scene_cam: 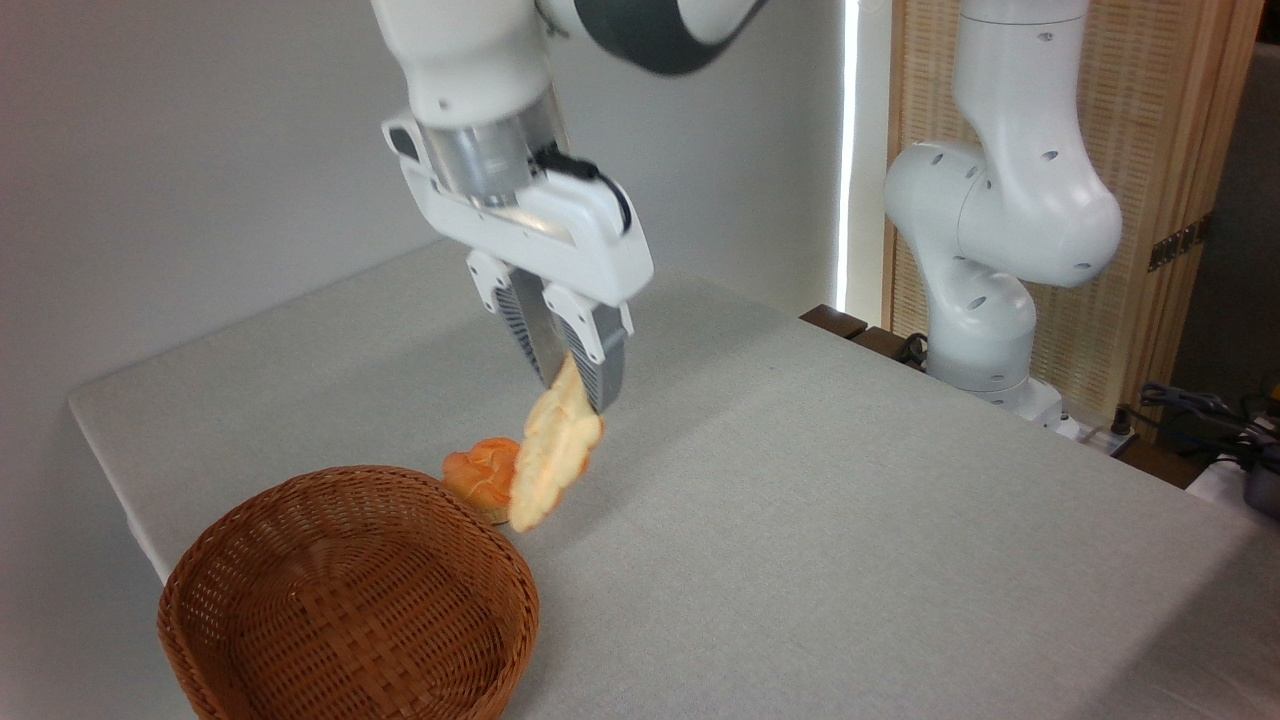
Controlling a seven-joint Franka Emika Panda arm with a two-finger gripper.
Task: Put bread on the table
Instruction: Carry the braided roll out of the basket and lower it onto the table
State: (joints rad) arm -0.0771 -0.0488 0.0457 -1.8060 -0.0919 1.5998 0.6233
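At the near left corner, the round brown wicker basket (345, 595) sits close to the front edge of the light grey-beige fabric-covered table (850, 520) — its bowl showing only bare weave. Just behind its rim lies a small round orange bun (482, 478). Right of the basket the cloth runs open and wide to the right edge. Above the bun, the white two-finger gripper (575, 385) pinches the top end of the pale, leaf-shaped braided bread (552, 455) — the loaf hangs tilted, its lower tip just over the table beside the bun. Farther back right stands the arm's white base (985, 300), before a slatted wooden screen (1150, 150).
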